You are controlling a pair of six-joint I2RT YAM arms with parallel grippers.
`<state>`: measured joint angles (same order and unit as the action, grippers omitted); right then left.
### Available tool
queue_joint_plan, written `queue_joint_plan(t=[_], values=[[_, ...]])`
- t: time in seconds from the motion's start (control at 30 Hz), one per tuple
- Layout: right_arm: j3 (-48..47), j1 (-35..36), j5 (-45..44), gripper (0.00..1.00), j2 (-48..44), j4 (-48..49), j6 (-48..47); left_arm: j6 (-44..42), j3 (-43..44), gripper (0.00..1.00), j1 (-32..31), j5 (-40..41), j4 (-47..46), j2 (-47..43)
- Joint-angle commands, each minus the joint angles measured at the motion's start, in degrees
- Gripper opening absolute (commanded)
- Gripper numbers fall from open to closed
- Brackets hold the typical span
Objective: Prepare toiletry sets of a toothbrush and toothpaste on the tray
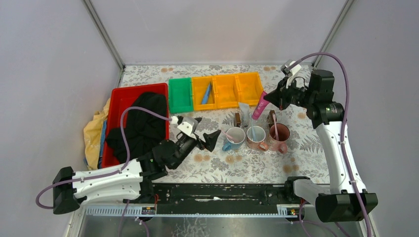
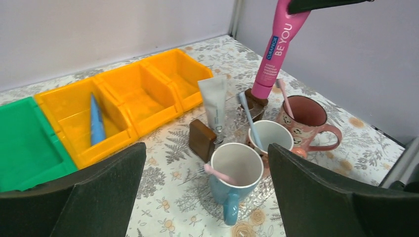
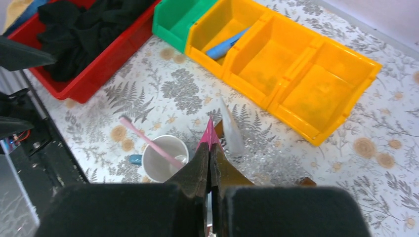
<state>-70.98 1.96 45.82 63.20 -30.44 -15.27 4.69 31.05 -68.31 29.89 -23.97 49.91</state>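
The right gripper (image 1: 267, 98) is clamped on the flat end of the pink toothpaste tube (image 2: 276, 49), which hangs cap-down just at a brown block (image 2: 258, 102), at 12 o'clock from the middle mug (image 1: 255, 137). The left gripper (image 1: 206, 132) hovers at 9 o'clock from the blue mug (image 1: 234, 138), jaws wide and holding nothing. The pink toothbrush (image 2: 220, 174) leans in the blue mug, the light blue toothbrush (image 2: 249, 121) in the middle mug and another pink toothbrush (image 2: 284, 98) in the pink mug (image 1: 277, 134). The white tube (image 2: 214, 106) stands behind them; the blue tube (image 2: 96, 120) lies in an orange bin (image 1: 197, 83) at 11 o'clock
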Motion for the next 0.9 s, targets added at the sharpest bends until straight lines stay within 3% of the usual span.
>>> queue_joint_plan(t=[0.0,0.2,0.33,0.53,0.87], values=[[-1.00,-0.37,-2.81,0.01,0.92,6.38,0.21,1.21,-1.22,1.00,0.66,4.74,1.86,-2.52],[-1.00,-0.35,-6.97,0.02,2.88,8.47,0.02,0.56,-1.50,1.00,1.15,5.44,1.35,-1.71],[1.01,-0.37,-7.66,0.02,4.79,9.80,-4.89,0.00,-0.02,1.00,2.11,4.97,1.66,-0.26],[2.57,-0.37,-1.13,0.02,8.19,10.98,-9.80,0.01,5.20,1.00,7.87,0.56,5.58,1.95],[5.51,0.58,-1.83,0.02,12.74,12.68,-11.76,2.97,8.37,1.00,15.97,-5.36,6.91,6.28]])
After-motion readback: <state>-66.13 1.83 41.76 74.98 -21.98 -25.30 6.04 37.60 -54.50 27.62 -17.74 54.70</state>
